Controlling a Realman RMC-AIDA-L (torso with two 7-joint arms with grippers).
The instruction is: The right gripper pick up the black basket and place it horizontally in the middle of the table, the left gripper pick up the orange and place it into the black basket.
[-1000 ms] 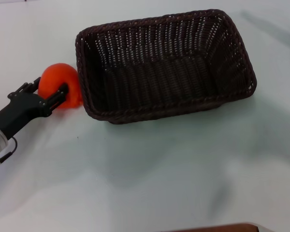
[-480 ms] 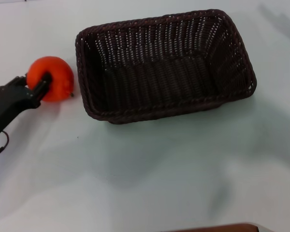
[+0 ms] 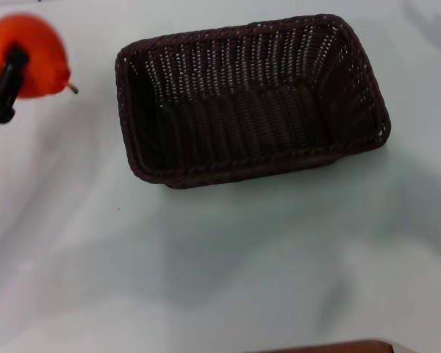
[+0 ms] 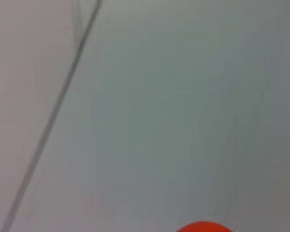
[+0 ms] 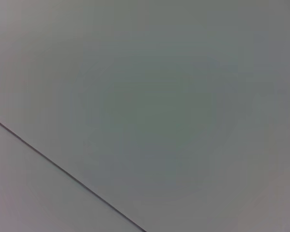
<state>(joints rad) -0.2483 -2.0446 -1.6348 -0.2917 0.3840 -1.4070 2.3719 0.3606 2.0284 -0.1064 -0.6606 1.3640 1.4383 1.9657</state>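
Observation:
The black basket (image 3: 250, 103) lies lengthwise across the middle of the table (image 3: 206, 265), open side up and empty. My left gripper (image 3: 7, 66) is shut on the orange (image 3: 31, 55) and holds it lifted at the far left of the head view, to the left of the basket and apart from it. The orange's short stem points toward the basket. A sliver of the orange (image 4: 203, 226) shows in the left wrist view. My right gripper is out of view.
The right wrist view shows only the bare table surface (image 5: 159, 96) with a thin dark line across it. A brown edge (image 3: 331, 346) shows at the near side of the head view.
My left gripper has lifted the orange off the table and carried it up and leftward in the head view. The basket has not moved.

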